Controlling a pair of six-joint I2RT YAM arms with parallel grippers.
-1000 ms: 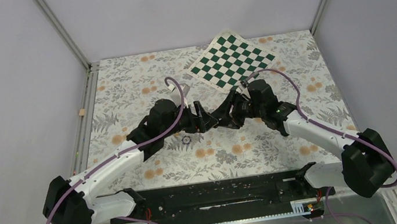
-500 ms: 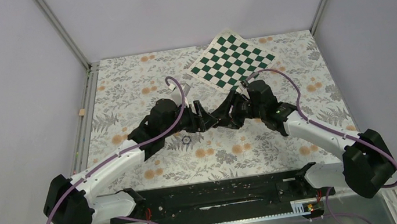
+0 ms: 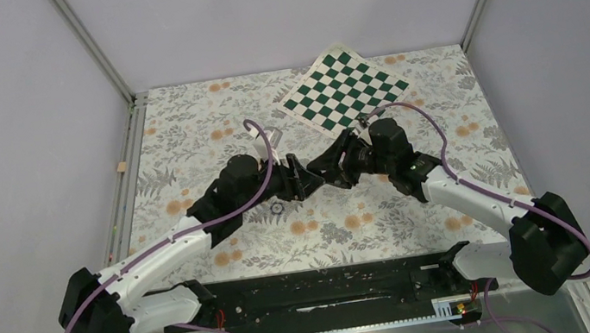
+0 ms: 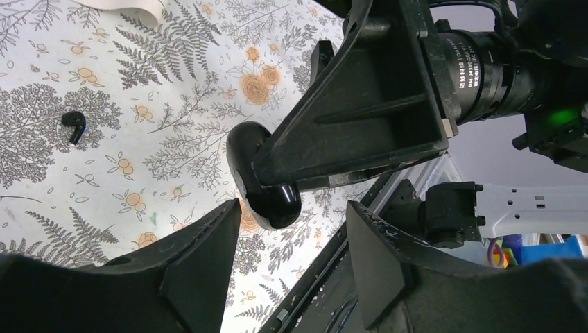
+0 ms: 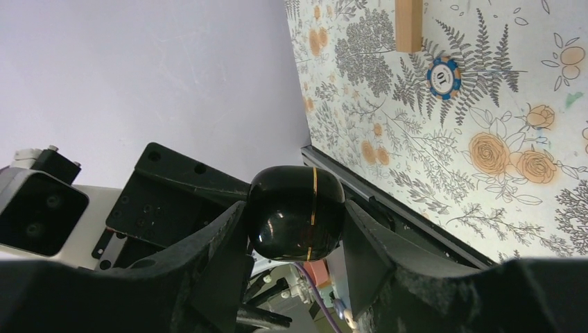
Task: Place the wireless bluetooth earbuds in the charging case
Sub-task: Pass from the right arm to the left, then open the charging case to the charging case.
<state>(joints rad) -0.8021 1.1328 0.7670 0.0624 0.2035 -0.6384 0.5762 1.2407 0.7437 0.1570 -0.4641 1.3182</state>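
The charging case point(image 5: 297, 211) is a glossy black rounded pebble with a thin gold seam, its lid closed. My right gripper point(image 5: 295, 225) is shut on it and holds it above the table. In the left wrist view the case point(image 4: 277, 201) sits just beyond my left gripper point(image 4: 292, 232), which is open and empty, its tips beside the case but apart from it. One small black earbud point(image 4: 73, 125) with a bluish glint lies on the floral cloth. The other earbud is out of view. In the top view the left gripper point(image 3: 304, 181) and right gripper point(image 3: 329, 166) meet tip to tip.
A small dark ring with a pale centre point(image 3: 276, 207) lies near the left gripper; it is a blue chip in the right wrist view point(image 5: 444, 76). A tan wooden strip point(image 5: 409, 24) lies beyond it. A green checkered mat point(image 3: 344, 90) lies at the back. The black rail point(image 3: 326, 288) runs along the near edge.
My left gripper has barely moved, still beside the right gripper. The right gripper has risen slightly with the case.
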